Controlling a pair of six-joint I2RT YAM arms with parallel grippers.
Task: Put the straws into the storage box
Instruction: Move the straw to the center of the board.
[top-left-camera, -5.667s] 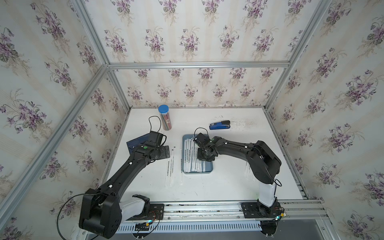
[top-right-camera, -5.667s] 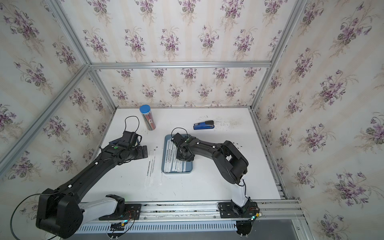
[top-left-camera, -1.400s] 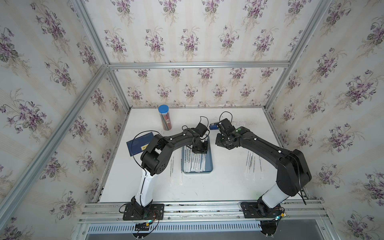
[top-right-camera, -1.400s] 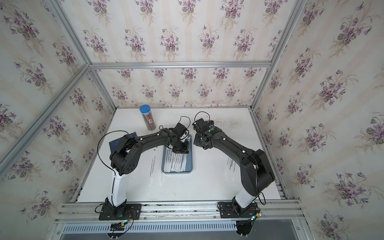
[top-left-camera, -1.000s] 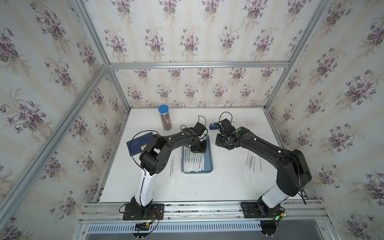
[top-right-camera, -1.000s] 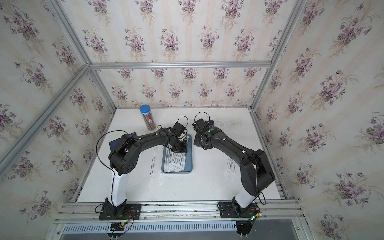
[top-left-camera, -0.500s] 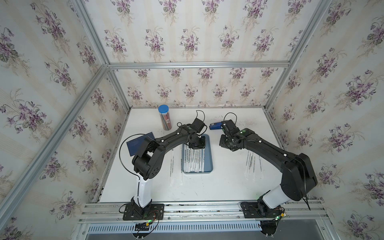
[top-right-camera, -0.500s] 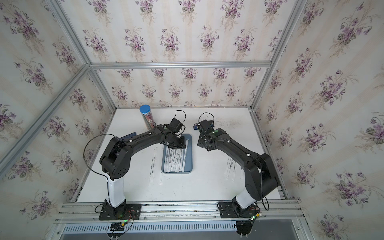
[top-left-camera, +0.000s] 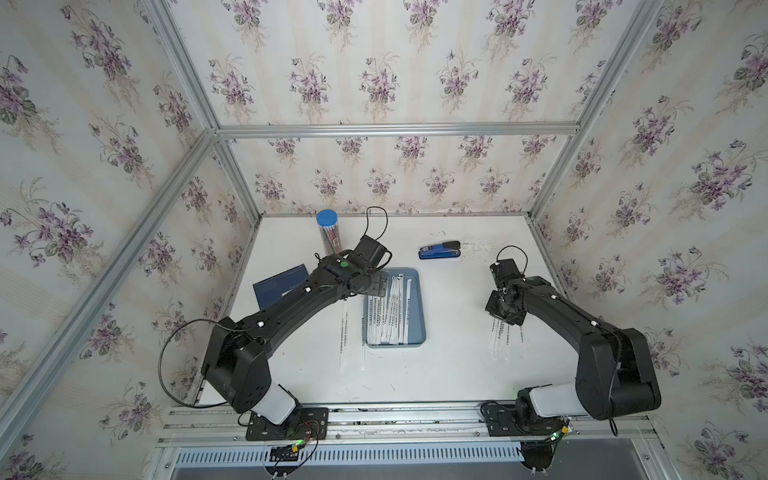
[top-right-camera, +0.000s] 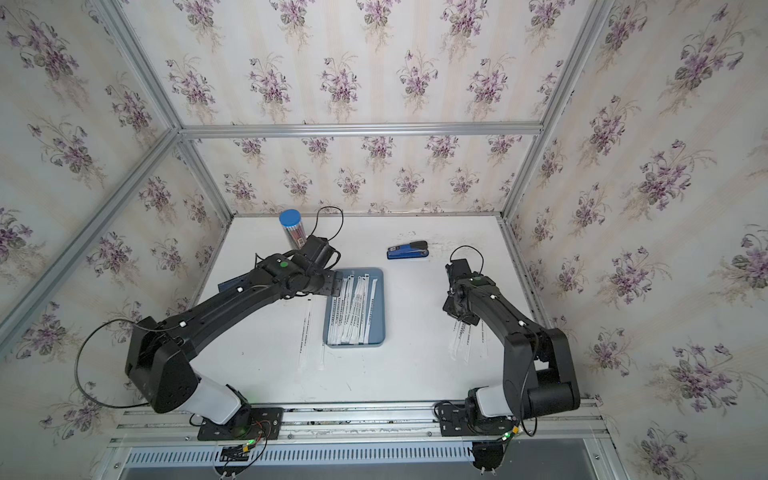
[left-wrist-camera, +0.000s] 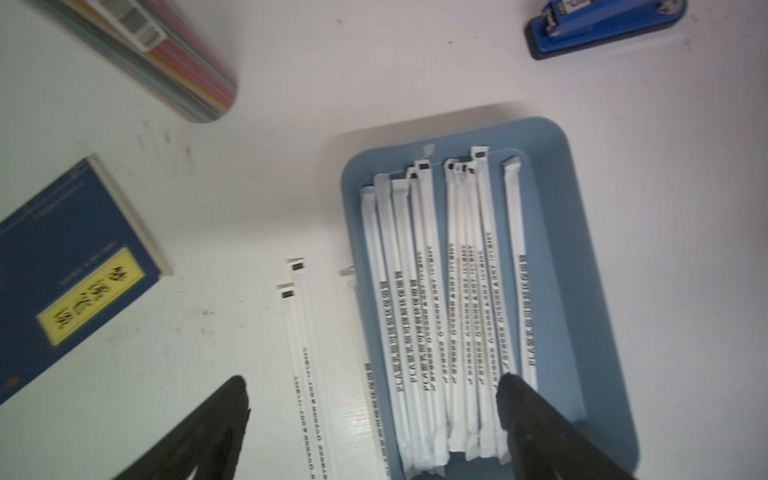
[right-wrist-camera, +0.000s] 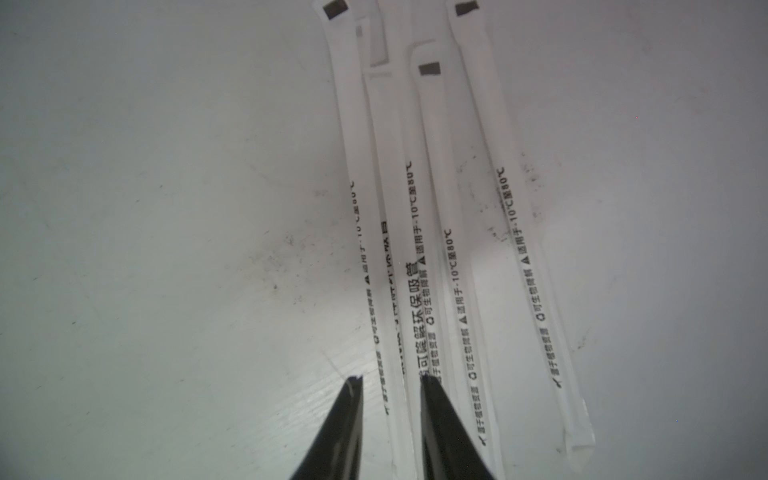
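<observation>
— Left claw (left-wrist-camera: 372, 384)?
— Spread wide, gripping nothing. In both top views, poised over the far left corner of the storage box (top-left-camera: 417, 309). From the left wrist, one finger (left-wrist-camera: 220, 419) seen against bare table (top-left-camera: 449, 365), the other against the box's contents. Height above the box hard to judge.

— And the straws (left-wrist-camera: 419, 291)?
— Roughly ten inside the storage box, laid lengthwise, side by side, a few overlapping. Black end marks, where visible, toward the far end. None touching the left claw.

— Any outside the box?
— Yes. Loose straws (left-wrist-camera: 300, 332) flat on the table just beside the box's left rim, parallel to it, between the box and a navy notebook (left-wrist-camera: 62, 282). One more right against that rim.

— Right claw (right-wrist-camera: 390, 383)?
— Well apart from the box, low over the far end of another cluster of straws (top-left-camera: 505, 338) on the right side of the table. Parted only a little, tips either side of one straw lying flat. No pinch to be seen. Four or five in that cluster, slightly fanned, the rest just beside the claw.

— Anything else on the table?
— Blue stapler (top-left-camera: 440, 251) beyond the box, clear pencil tube (top-left-camera: 328, 237) with a blue cap at the far left. Both apart from every straw.
</observation>
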